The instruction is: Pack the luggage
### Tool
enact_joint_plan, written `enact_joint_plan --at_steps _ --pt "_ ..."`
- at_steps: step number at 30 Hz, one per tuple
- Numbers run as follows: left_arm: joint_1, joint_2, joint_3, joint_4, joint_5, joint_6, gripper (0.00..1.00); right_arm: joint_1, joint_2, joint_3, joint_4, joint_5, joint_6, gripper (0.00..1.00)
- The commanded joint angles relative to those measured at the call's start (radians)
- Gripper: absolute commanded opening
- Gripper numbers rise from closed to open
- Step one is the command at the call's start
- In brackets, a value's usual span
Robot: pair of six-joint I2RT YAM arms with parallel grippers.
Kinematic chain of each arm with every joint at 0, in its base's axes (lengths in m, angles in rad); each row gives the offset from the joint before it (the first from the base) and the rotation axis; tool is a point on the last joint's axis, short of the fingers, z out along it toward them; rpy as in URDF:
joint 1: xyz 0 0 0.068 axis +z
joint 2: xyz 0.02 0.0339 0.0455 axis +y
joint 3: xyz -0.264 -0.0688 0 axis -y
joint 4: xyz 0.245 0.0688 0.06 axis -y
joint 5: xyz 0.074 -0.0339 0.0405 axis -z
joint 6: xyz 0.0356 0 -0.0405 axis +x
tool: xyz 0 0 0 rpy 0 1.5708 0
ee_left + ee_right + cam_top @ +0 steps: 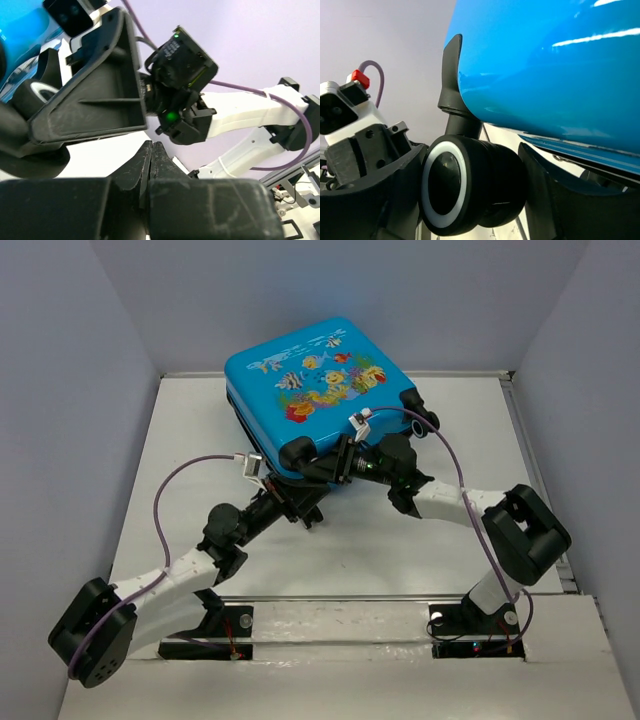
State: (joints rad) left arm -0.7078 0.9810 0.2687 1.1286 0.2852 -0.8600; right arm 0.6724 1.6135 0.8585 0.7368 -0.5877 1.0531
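The luggage [320,380] is a bright-blue hard-shell suitcase, closed, with its fish-print face up, at the back middle of the table. Its near corner looks raised. My right gripper [322,466] is at that near corner. In the right wrist view its jaws [470,185] sit on both sides of a black-and-white wheel [465,185] under the blue shell [545,65]. My left gripper [303,508] is just below and in front of that corner, shut and empty, its tips [151,147] pressed together. The left wrist view shows one right gripper finger [95,95] and the wheel [37,92].
The white tabletop [400,550] is enclosed by grey walls at the left, back and right. A second suitcase wheel [420,408] juts out at the right corner. Purple cables [165,485] loop off both arms. The arm bases [220,630] sit at the near edge.
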Motion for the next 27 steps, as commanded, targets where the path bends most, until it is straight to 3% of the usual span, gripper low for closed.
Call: enact_joint_plan --at_steps 1,5,7,8,10,11,13,16,19,23,27 --pt "-0.004 -0.062 0.029 0.021 0.013 0.038 0.06 0.006 0.011 0.067 0.046 -0.009 0.019 0.43" --pt "-0.002 -0.194 0.011 -0.154 -0.046 0.110 0.23 0.006 0.002 0.062 0.032 0.014 0.001 0.27" --pt "-0.004 -0.313 -0.005 -0.347 -0.087 0.148 0.28 0.006 -0.003 0.071 0.001 0.023 -0.014 0.22" --pt "-0.004 -0.355 -0.008 -0.424 -0.172 0.171 0.30 0.006 -0.007 0.076 -0.004 0.025 -0.028 0.19" --pt "-0.004 -0.453 -0.022 -0.650 -0.286 0.168 0.30 0.006 -0.012 0.083 -0.032 0.035 -0.044 0.14" --pt "-0.004 -0.475 -0.031 -0.702 -0.401 0.161 0.30 0.006 -0.013 0.089 -0.043 0.037 -0.065 0.13" --pt "-0.002 -0.489 -0.054 -0.772 -0.470 0.135 0.30 0.006 -0.027 0.108 -0.098 0.051 -0.090 0.10" --pt "-0.005 -0.437 -0.069 -0.774 -0.498 0.121 0.27 0.006 -0.056 0.149 -0.207 0.087 -0.163 0.07" --pt "-0.022 -0.284 -0.059 -0.661 -0.492 0.133 0.28 0.015 -0.078 0.212 -0.334 0.137 -0.260 0.07" --pt "-0.074 -0.133 0.001 -0.570 -0.538 0.168 0.35 0.053 -0.083 0.295 -0.496 0.227 -0.392 0.07" --pt "-0.145 -0.010 0.053 -0.477 -0.653 0.174 0.51 0.073 -0.075 0.316 -0.557 0.259 -0.446 0.07"
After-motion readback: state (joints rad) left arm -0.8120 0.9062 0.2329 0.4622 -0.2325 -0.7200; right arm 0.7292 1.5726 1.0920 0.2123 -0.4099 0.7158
